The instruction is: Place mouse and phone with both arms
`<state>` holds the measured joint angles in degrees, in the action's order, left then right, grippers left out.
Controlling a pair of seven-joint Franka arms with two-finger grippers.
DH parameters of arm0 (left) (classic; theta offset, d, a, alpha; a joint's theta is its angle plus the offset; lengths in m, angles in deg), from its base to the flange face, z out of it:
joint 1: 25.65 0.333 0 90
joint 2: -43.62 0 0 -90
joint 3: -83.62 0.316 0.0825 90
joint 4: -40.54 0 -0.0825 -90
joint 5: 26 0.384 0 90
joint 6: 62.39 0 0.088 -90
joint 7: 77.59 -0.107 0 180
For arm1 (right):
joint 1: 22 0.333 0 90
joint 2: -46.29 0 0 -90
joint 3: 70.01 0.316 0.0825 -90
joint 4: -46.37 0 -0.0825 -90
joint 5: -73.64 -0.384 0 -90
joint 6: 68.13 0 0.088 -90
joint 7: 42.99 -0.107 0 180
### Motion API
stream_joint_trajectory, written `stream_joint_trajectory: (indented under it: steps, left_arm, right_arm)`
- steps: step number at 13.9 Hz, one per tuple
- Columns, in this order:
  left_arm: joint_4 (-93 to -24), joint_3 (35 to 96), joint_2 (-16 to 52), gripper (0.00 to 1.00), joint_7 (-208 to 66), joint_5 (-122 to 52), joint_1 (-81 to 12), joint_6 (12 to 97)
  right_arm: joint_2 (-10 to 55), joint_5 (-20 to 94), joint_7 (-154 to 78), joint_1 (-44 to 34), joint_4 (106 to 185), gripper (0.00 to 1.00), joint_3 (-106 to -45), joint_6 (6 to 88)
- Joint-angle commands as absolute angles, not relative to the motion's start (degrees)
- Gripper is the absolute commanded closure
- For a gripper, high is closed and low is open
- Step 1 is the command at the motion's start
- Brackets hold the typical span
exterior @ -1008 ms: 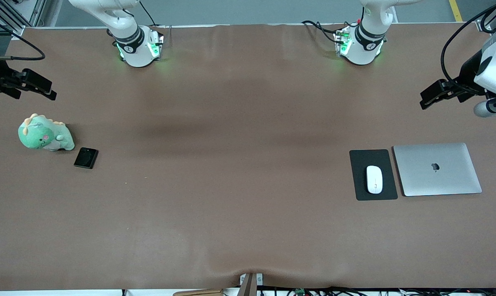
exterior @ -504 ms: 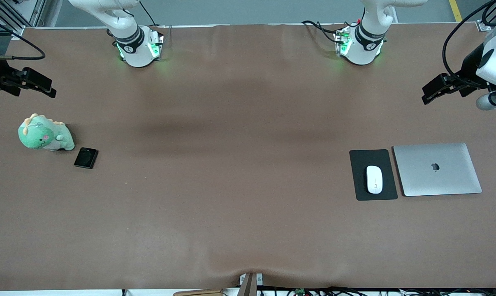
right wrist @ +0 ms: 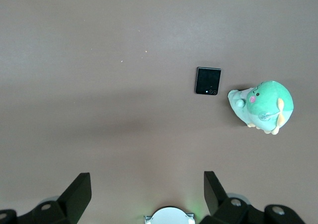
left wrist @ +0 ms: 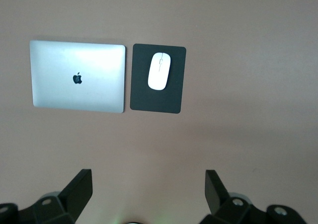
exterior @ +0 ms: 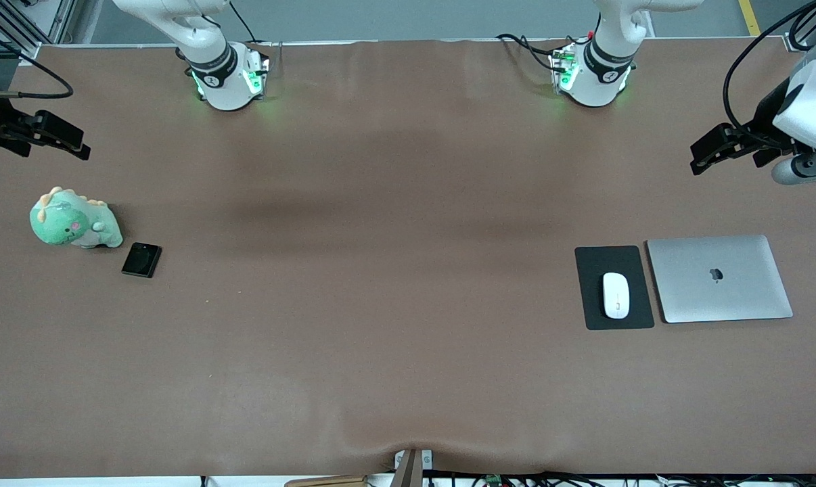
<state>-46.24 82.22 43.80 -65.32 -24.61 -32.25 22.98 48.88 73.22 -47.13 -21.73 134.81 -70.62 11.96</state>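
Observation:
The white mouse [exterior: 616,295] lies on a dark pad [exterior: 594,260] toward the left arm's end of the table; the left wrist view also shows the mouse [left wrist: 159,70]. The black phone [exterior: 141,260] lies flat toward the right arm's end, and in the right wrist view the phone [right wrist: 207,80] shows its lenses at one corner. My left gripper [exterior: 709,152] hangs open and empty over bare tabletop at its own end, its jaws wide around nothing [left wrist: 149,177]. My right gripper [exterior: 66,142] hangs open and empty over bare tabletop at its end [right wrist: 147,179].
A closed silver laptop [exterior: 719,278] lies beside the pad, toward the left arm's end. A green plush dinosaur [exterior: 73,221] sits next to the phone. The brown table cover ripples at the front edge [exterior: 408,450]. Both arm bases [exterior: 229,78] glow green.
Both grippers have drifted slightly away from the objects, the left wrist turning a little. Mouse, phone, laptop and plush have not moved.

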Motion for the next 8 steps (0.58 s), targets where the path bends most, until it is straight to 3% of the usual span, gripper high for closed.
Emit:
stream_joint_trajectory:
  steps: [1, 8]
  left_arm:
    - [-48.1, 82.6, 45.7, 0.0, -67.1, -24.8, -32.2, 23.8]
    - [-45.5, 83.0, 44.8, 0.0, -67.0, -24.9, -32.1, 23.1]
  right_arm:
    - [49.6, 74.3, -47.4, -21.2, 134.6, 0.0, -71.0, 11.5]
    - [49.5, 76.0, -47.6, -21.2, 134.6, 0.0, -71.0, 11.9]
